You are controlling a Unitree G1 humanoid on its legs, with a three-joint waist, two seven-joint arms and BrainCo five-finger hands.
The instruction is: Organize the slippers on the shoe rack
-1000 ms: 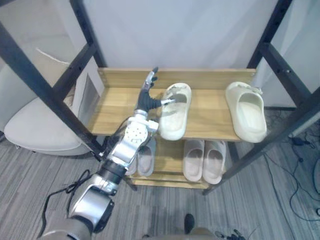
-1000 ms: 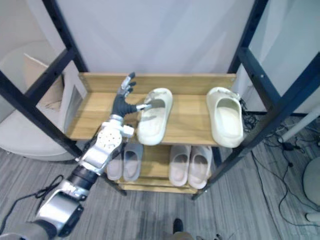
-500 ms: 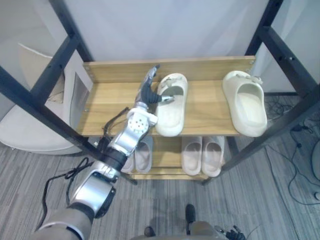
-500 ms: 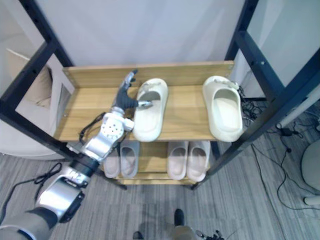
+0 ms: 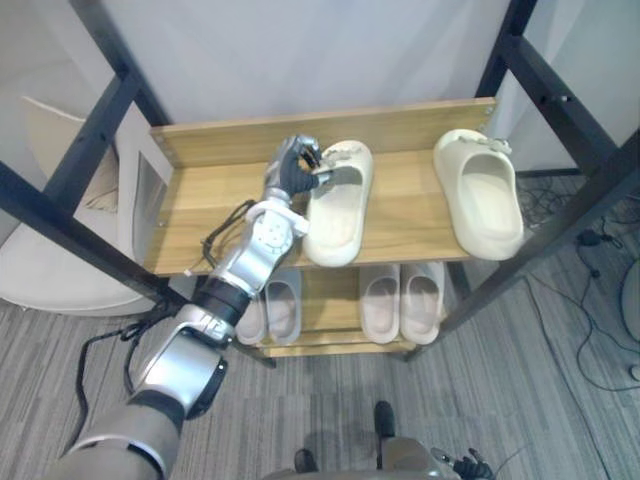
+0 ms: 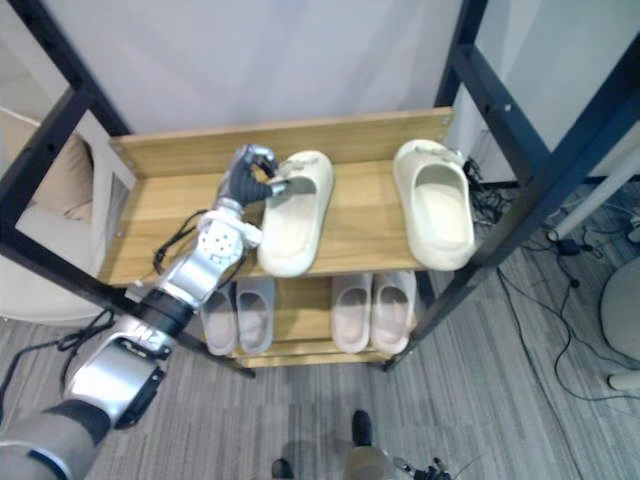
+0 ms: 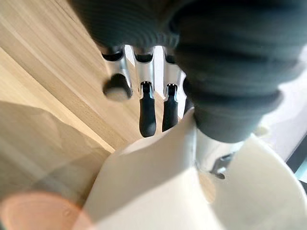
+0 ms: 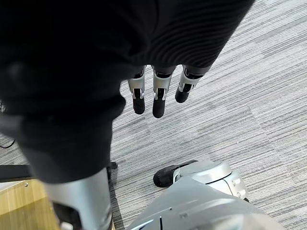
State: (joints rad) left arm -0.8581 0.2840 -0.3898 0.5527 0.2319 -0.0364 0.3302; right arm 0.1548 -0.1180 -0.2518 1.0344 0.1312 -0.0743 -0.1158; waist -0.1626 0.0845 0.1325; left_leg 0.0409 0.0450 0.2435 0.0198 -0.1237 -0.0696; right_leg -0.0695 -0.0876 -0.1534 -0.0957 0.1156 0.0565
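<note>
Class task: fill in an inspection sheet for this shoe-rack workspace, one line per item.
Surface: wooden top shelf, with a lower shelf beneath.
Job's things: two cream slippers lie apart on top, left slipper and right slipper; grey pair and beige pair below.
Clutter: nothing seen.
Hands: left hand curled on the left slipper's far end; right hand relaxed over carpet.
Cables: tangle behind the rack's right side.
Surroundings: dark frame post, grey carpet, white wall.
</note>
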